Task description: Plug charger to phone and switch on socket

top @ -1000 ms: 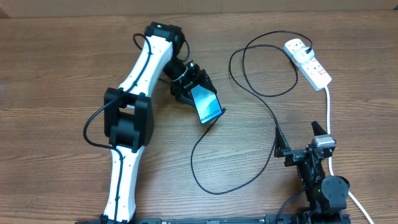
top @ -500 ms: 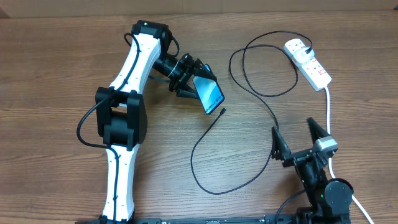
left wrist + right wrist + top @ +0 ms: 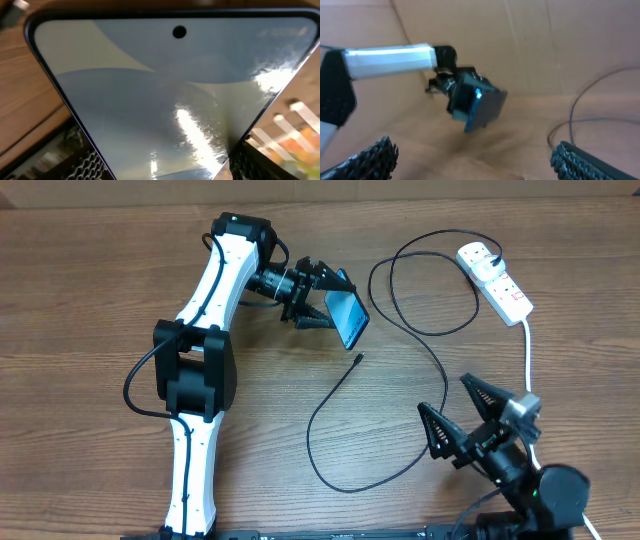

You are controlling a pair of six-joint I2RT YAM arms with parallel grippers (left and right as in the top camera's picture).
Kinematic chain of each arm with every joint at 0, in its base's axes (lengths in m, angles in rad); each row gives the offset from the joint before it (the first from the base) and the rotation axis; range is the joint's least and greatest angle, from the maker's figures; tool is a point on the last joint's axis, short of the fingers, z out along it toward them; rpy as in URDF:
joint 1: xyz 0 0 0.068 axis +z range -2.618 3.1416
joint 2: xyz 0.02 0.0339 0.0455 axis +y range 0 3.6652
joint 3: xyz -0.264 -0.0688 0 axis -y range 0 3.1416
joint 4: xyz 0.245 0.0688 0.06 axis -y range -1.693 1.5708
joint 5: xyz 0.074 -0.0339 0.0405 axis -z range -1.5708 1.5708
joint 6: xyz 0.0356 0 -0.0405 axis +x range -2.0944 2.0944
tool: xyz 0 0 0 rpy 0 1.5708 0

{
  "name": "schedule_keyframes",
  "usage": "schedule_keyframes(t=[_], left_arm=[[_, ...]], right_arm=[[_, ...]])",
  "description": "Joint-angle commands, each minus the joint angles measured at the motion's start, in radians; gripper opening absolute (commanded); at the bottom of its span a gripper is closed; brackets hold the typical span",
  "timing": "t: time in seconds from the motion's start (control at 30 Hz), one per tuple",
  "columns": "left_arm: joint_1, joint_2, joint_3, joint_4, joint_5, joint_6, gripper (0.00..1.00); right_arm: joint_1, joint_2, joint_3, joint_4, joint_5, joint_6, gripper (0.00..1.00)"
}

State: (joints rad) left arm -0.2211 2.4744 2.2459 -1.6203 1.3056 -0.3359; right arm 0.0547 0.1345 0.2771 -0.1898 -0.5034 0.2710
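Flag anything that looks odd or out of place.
The phone hangs tilted in the left hand, while the charger tip lies loose on the table, not plugged in. Nothing looks damaged.

The desk [image 3: 90, 280] is warm brown wood grain, and above it the phone [image 3: 347, 317] shows a light blue screen, which up close is pale cream and grey-blue curves with one black dot and a dark rim. The charger [image 3: 308, 442] is black, and the socket [image 3: 497, 280] is white with red switches and a white lead [image 3: 528, 350]. The left arm [image 3: 215, 290] is white with black joints, while the left claw [image 3: 325, 298] and right claw [image 3: 441, 392] are black with cross-hatched pads [image 3: 575, 160].
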Motion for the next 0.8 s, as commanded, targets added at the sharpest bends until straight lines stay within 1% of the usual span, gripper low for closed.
schedule_keyframes(t=[0.0,0.07,0.13,0.17,0.23,0.3,0.4,0.47,0.5,0.57,0.63,0.7,0.77], left_arm=[[0.000,0.010,0.028,-0.003,0.162,0.026,0.65],[0.000,0.011,0.028,-0.003,0.193,0.023,0.65],[0.000,0.011,0.028,-0.003,0.241,0.022,0.65],[0.000,0.011,0.028,-0.002,0.264,0.022,0.65],[0.000,0.011,0.028,-0.002,0.275,0.003,0.65],[0.001,0.011,0.028,-0.003,0.275,-0.002,0.66],[0.006,0.010,0.028,-0.003,0.276,-0.009,0.66],[0.009,0.010,0.028,-0.004,0.276,-0.014,0.66],[0.012,0.011,0.028,-0.004,0.276,-0.020,0.66],[0.020,0.011,0.028,-0.006,0.276,-0.031,0.66],[0.027,0.010,0.028,-0.006,0.276,-0.039,0.66],[0.032,0.011,0.028,-0.006,0.276,-0.038,0.66],[0.036,0.011,0.028,-0.006,0.276,-0.039,0.66]], right_arm=[[0.006,0.124,0.151,-0.144,0.093,-0.129,1.00],[0.006,0.225,0.229,-0.274,0.230,-0.146,1.00],[0.006,0.332,0.291,-0.357,0.358,-0.146,1.00],[0.006,0.381,0.316,-0.383,0.384,-0.146,1.00],[0.006,0.484,0.364,-0.427,0.372,-0.146,1.00],[0.006,0.570,0.389,-0.430,0.298,-0.145,1.00],[0.006,0.685,0.392,-0.361,0.027,-0.139,1.00],[0.006,0.753,0.392,-0.337,-0.132,-0.204,1.00],[0.006,0.791,0.392,-0.315,-0.187,-0.220,1.00],[0.009,0.844,0.399,-0.311,-0.203,-0.212,1.00],[0.026,0.887,0.426,-0.375,-0.089,-0.212,1.00],[0.068,0.917,0.477,-0.492,0.133,-0.213,1.00],[0.118,0.931,0.529,-0.575,0.302,-0.192,1.00]])
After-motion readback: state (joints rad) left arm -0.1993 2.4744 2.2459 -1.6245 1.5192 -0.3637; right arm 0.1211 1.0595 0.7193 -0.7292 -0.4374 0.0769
